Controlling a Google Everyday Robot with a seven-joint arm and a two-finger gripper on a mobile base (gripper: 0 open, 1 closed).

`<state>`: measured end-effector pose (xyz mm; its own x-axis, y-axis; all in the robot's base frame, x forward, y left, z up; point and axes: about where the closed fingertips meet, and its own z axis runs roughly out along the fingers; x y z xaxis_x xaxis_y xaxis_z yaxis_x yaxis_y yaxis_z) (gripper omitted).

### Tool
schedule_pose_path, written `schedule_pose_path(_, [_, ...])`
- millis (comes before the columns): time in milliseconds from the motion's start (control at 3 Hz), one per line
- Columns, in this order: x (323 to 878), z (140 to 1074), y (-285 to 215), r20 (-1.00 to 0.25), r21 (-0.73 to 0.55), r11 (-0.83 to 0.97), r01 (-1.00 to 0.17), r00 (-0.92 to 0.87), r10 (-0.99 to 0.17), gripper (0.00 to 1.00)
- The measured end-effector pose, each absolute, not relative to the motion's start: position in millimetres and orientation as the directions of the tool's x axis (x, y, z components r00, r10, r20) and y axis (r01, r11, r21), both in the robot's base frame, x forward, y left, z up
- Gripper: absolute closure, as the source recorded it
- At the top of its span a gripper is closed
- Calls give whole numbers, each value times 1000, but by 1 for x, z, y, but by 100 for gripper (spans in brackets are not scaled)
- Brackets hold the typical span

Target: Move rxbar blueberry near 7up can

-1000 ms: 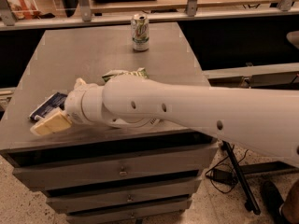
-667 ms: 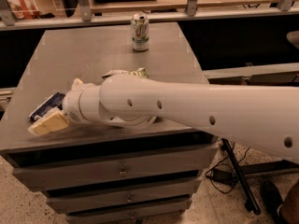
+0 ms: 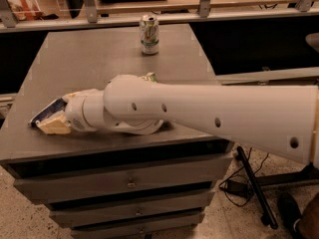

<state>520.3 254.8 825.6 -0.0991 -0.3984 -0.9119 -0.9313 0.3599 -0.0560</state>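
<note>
The rxbar blueberry (image 3: 46, 112), a small flat bar in a dark navy wrapper, lies near the left front edge of the grey table (image 3: 89, 59). My gripper (image 3: 53, 125) is low over the bar's near end, touching or nearly touching it, and covers part of it. The 7up can (image 3: 149, 34) stands upright at the far middle of the table, well away from the bar. My thick white arm (image 3: 209, 113) reaches in from the right across the front of the table.
A bit of a green chip bag (image 3: 150, 76) shows just behind my arm; the rest is hidden. A railing and shelf (image 3: 149, 9) run behind the table. Drawers sit below the top. Cables and a stand (image 3: 254, 188) are on the floor at right.
My gripper has crept slightly down and left over the bar's end. The bar and the can have not moved.
</note>
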Motion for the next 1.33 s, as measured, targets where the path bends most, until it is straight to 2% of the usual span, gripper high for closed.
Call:
schedule_pose_path(667, [523,835,251,-911,-76,372,-925,-87,-404,93])
schedule_pose_path(1000, [546,873,226,-928,-148,465,-873,-40,-370,100])
schedule_pose_path(1333, [574,902,184,-929,-227,566,-793,2,-369,100])
